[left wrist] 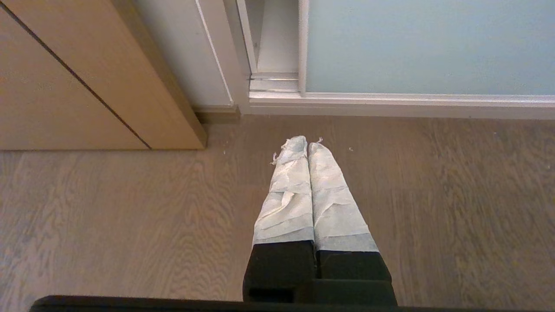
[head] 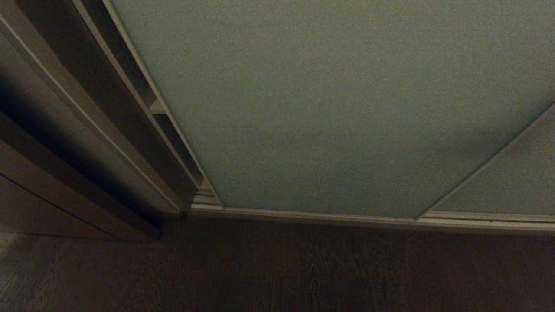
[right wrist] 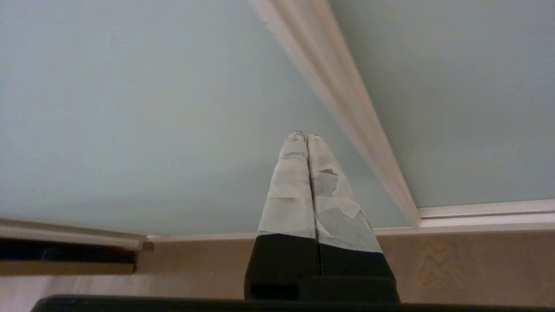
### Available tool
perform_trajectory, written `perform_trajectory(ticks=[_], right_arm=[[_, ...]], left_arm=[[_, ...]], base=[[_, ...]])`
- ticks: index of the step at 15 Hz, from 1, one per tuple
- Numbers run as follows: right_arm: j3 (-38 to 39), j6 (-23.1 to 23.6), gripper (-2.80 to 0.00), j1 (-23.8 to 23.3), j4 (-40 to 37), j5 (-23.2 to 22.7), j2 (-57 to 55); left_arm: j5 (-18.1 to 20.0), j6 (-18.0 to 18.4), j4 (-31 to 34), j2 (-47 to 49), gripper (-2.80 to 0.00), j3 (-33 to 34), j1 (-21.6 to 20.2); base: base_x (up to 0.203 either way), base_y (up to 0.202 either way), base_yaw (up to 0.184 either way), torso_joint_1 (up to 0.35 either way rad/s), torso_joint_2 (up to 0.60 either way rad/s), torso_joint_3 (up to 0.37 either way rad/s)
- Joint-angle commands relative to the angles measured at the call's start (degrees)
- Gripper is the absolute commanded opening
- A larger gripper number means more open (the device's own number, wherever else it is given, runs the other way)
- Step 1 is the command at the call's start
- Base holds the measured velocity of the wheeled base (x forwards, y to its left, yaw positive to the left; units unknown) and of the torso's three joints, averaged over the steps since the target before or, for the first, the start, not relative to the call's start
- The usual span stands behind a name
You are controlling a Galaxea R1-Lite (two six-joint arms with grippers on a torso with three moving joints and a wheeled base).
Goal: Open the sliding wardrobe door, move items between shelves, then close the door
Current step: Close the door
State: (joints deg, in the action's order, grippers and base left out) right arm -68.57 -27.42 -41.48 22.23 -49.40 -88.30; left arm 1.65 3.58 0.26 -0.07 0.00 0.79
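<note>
Sliding wardrobe door [head: 329, 108] fills the view ahead on its floor rail [head: 303, 215], and with the right end effector [right wrist: 302, 135] raised toward its smooth panel, fingers pressed together, while the left end effector [left wrist: 302, 140] hangs pinched shut over the wooden floor [left wrist: 130, 225], a flat push risks skidding across instead of sliding it.

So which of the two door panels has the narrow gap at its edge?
The wide left panel: its left edge stands off the wardrobe side, showing a dark slit. The right panel shows no gap in view.
</note>
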Motion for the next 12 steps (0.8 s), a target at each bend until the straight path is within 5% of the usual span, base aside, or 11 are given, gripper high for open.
perform_trajectory(ticks=[1, 12], right_arm=[[1.9, 0.0, -2.8, 2.2, 0.2, -0.3, 3.0], [7.7, 0.1, -2.8, 5.5, 0.3, -0.6, 11.6]], left_arm=[[0.0, 0.0, 0.0, 0.0, -2.8, 0.0, 0.0], [0.0, 0.0, 0.0, 0.1, -2.8, 0.0, 0.0]], base=[[0.0, 0.0, 0.0, 0.0, 0.0, 0.0], [0.0, 0.0, 0.0, 0.0, 0.0, 0.0]])
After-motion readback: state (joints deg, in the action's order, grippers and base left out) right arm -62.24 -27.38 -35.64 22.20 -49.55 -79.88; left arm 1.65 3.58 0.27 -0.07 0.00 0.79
